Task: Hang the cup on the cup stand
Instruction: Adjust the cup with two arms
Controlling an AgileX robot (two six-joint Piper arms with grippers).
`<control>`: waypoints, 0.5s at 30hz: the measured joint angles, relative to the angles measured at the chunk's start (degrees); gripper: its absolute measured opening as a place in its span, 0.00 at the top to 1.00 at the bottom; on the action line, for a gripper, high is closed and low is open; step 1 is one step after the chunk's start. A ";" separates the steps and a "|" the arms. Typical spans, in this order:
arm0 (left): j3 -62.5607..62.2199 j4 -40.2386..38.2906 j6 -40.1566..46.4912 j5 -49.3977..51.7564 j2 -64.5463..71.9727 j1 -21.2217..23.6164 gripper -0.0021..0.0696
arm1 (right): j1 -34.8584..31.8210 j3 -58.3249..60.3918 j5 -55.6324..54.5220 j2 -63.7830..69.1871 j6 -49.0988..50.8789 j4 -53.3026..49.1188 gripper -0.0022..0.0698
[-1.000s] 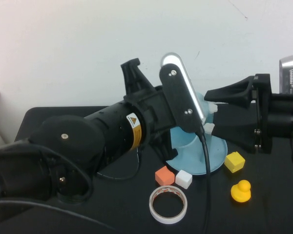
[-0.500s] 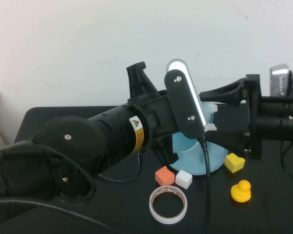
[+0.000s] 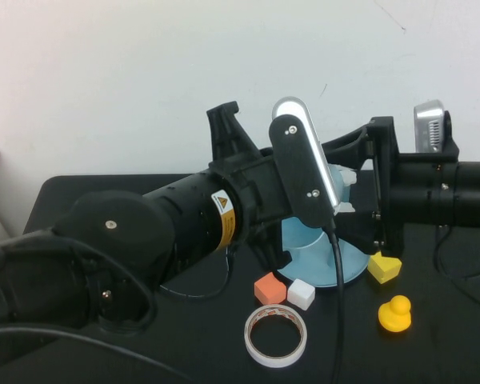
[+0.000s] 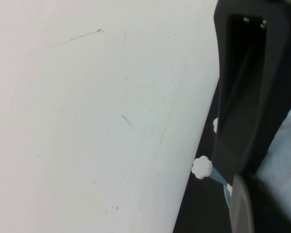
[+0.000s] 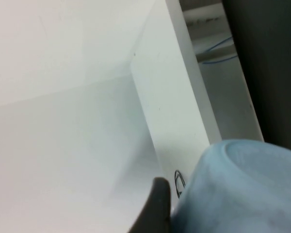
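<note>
Both arms are converging over the cup stand (image 3: 324, 260) near the middle of the black counter (image 3: 104, 192). The left arm is stretching in from the left, its bulk covering most of the stand; the left end effector (image 3: 224, 128) is pointing up toward the white wall, and whether its fingers are apart or together cannot be told. In the left wrist view one dark finger (image 4: 250, 87) is filling the frame beside the wall, with a white flower cap (image 4: 202, 167) showing just beyond it.

The right arm is reaching in from the right, level above the counter. The right end effector (image 3: 360, 188) is sitting right against the stand's posts, open beside the cup (image 5: 233, 189), which is showing pale blue and close in the right wrist view; in the high view the cup is hidden behind the arms.

In front of the stand, an orange block (image 3: 270, 288) and a white block (image 3: 301, 294) are lying side by side, with a tape ring (image 3: 276, 336) nearer the counter's front edge. A yellow block (image 3: 384, 267) is lying just beside the stand's base, and a yellow duck (image 3: 394, 314) is standing near it. Open counter is lying at the far left.
</note>
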 joint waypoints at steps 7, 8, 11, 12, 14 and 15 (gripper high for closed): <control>0.00 0.00 0.12 0.00 0.00 0.00 0.96 | 0.55 -0.04 -1.44 0.00 0.20 0.36 0.01; 0.00 0.00 0.22 0.00 0.00 0.00 0.96 | 0.59 -0.04 -1.54 0.00 0.20 0.36 0.01; 0.00 0.00 0.22 0.00 0.00 0.00 0.96 | 0.59 -0.04 -1.53 0.00 0.20 0.36 0.01; 0.00 0.00 0.22 -0.11 0.00 0.00 0.96 | 0.69 -0.04 -1.53 0.00 0.08 0.36 0.01; 0.00 0.00 0.22 -0.35 0.00 0.00 0.96 | 0.69 -0.04 -1.55 0.00 -0.61 0.36 0.01; 0.00 0.00 0.22 -0.48 0.00 0.00 0.96 | 0.69 -0.04 -1.65 0.00 -1.16 0.36 0.01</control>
